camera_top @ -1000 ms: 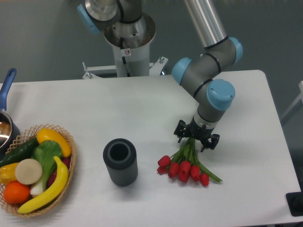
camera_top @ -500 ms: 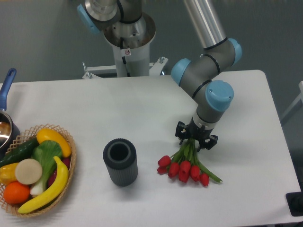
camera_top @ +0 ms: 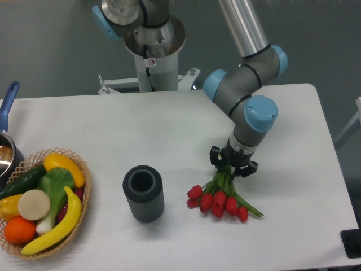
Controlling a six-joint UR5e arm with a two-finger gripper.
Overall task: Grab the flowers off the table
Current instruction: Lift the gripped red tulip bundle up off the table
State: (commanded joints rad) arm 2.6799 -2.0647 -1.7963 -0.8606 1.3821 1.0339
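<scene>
gripper [camera_top: 233, 165] clamped on stems of the flowers [camera_top: 221, 197] | red buds fan toward near edge, resting on the table [camera_top: 169, 135] | dark ribbed cylinder [camera_top: 144, 193] upright, left of buds, apart | wicker basket [camera_top: 79, 164] of fruit and vegetables at far left | blue-handled pan [camera_top: 7, 121] at left edge

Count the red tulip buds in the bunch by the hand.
7 visible buds on the flowers: two at the left end, three clustered in the middle, two toward the right tip. More may be hidden underneath.
</scene>
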